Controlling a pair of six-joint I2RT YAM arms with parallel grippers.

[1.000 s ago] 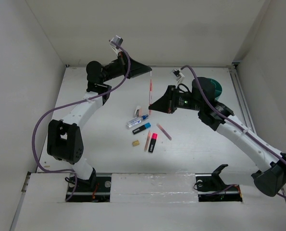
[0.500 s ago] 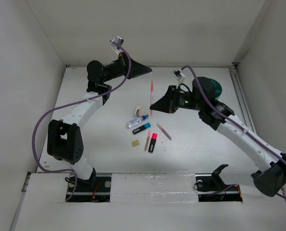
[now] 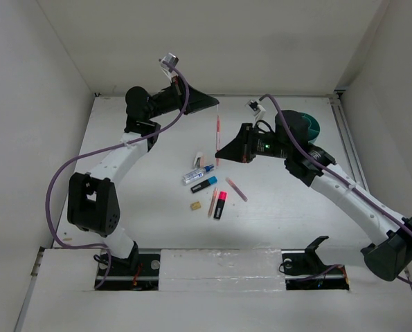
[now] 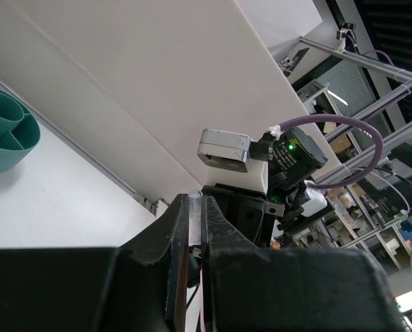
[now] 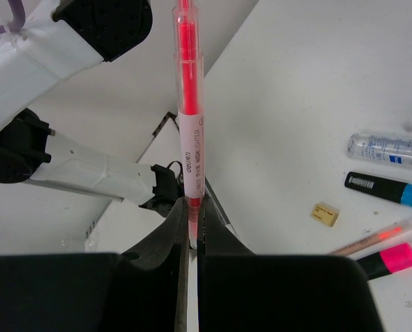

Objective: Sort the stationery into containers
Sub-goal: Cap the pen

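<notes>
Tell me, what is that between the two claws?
A thin pink pen spans the gap: the left claw pinches its far end, the right claw its near end. The top view shows this; the right wrist view shows the pen close up.

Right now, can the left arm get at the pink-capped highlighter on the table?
Probably not yet: the left tool is shut on the thin pink pen, shared with the right tool. Nothing else blocks the highlighter.

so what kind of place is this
Likely a robotics lab test cell: white walls around a white table, two robot arms bolted at its near edge, and aluminium framing beyond in the left wrist view.
</notes>
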